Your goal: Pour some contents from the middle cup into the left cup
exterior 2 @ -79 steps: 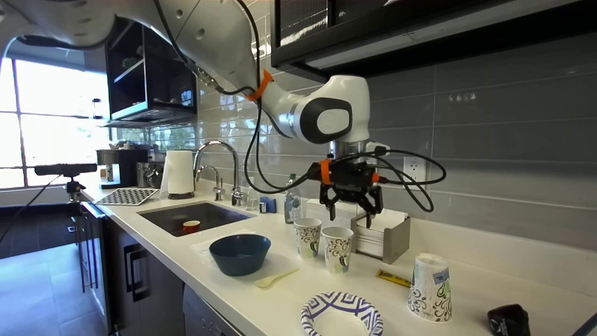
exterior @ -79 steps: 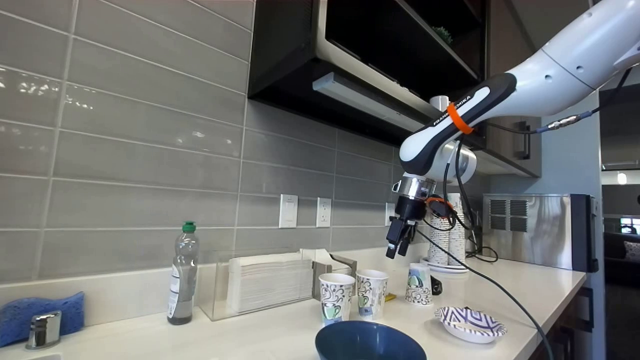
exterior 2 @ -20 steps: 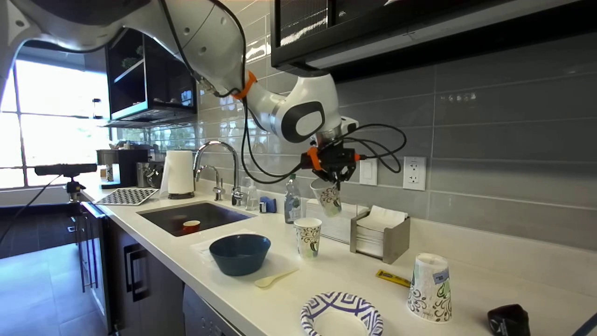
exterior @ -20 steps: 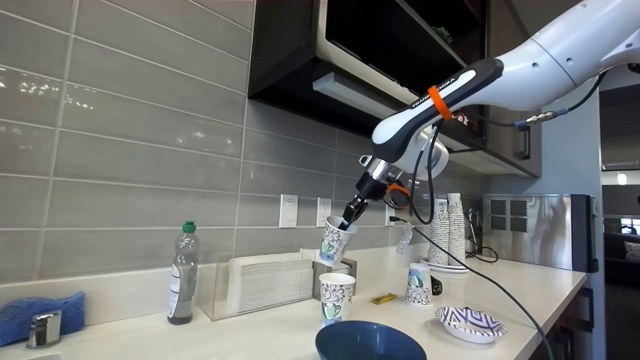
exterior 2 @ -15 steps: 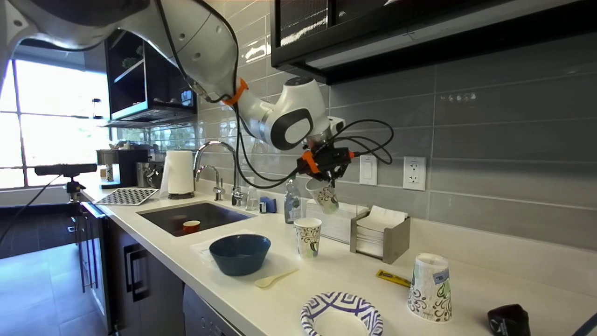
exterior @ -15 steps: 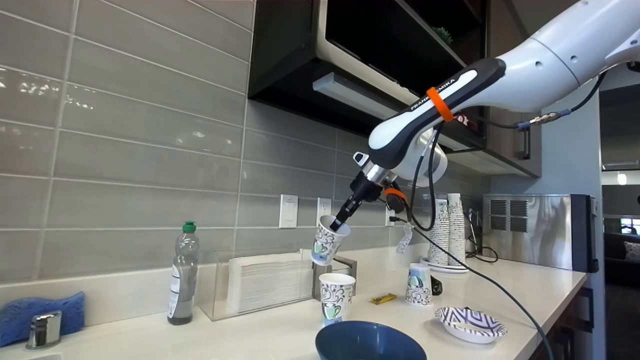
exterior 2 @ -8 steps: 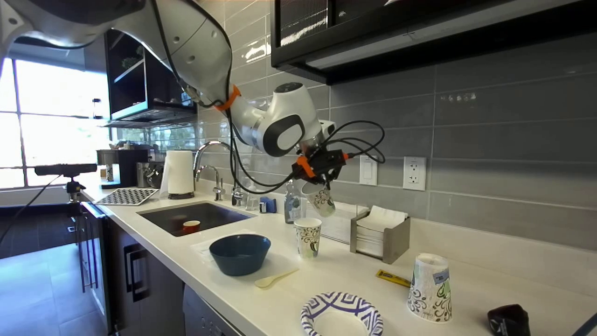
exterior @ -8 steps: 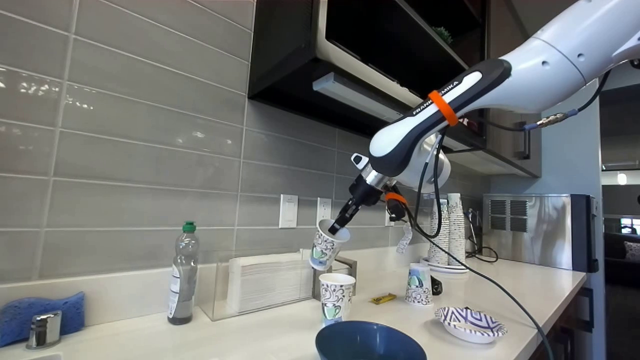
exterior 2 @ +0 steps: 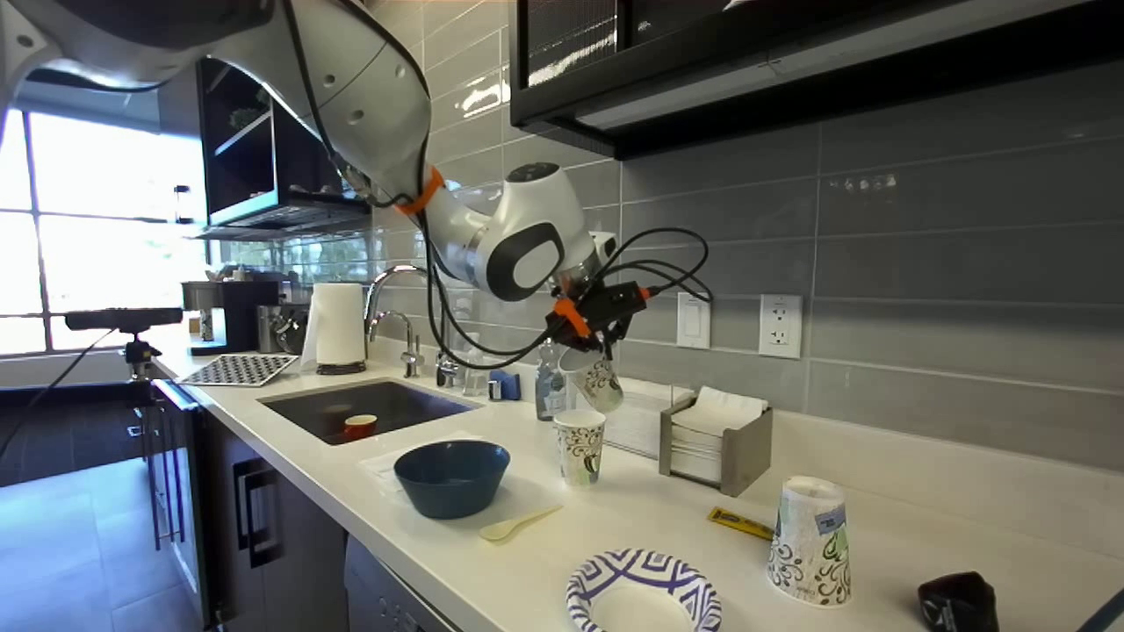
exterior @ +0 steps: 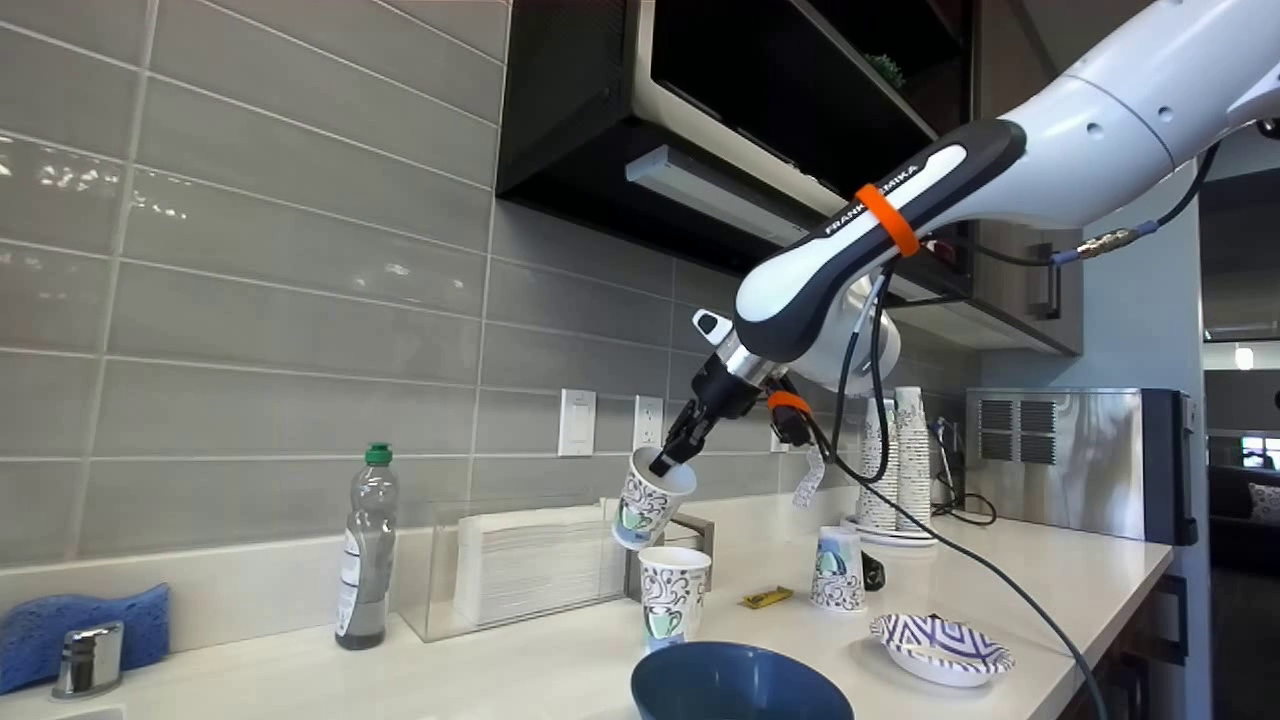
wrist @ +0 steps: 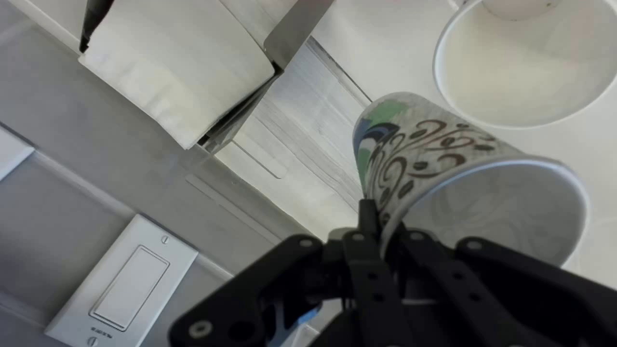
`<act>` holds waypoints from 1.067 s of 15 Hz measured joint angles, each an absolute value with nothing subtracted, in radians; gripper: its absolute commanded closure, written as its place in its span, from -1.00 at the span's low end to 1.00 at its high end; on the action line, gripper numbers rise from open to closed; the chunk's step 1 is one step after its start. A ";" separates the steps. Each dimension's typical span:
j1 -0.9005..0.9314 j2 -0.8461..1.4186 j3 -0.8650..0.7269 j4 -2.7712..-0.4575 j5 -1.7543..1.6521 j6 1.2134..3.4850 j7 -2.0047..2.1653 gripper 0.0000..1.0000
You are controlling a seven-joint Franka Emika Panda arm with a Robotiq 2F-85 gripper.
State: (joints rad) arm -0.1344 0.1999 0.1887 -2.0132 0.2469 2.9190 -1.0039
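Middle cup (exterior: pixel 645 505), tilted, wall pinched in the gripper (wrist: pixel 385 222), hangs about twelve o'clock above the upright left cup (exterior: pixel 671 603) in an exterior view; should be tipped slowly toward three o'clock there, lip centred over the lower mouth, sides uncrushed.

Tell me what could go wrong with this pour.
The black gripper pinches the tilted white swirl-patterned paper cup by one side, so the cup might twist or buckle. In both exterior views its base looks close to the rim of the upright white swirl-patterned paper cup; lowering could tip that one. Poor aim might spill contents onto the white countertop.
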 measured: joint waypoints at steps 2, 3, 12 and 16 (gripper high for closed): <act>-0.138 0.200 0.201 -2.036 0.250 2.981 -1.058 0.98; -0.142 0.200 0.211 -2.047 0.257 3.019 -1.087 0.98; -0.399 0.201 0.595 -2.071 0.442 3.229 -1.356 0.90; -0.513 0.205 0.709 -2.074 0.447 3.248 -1.410 0.90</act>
State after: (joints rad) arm -0.5130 0.2052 0.7093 -2.0743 0.4473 3.2478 -1.4098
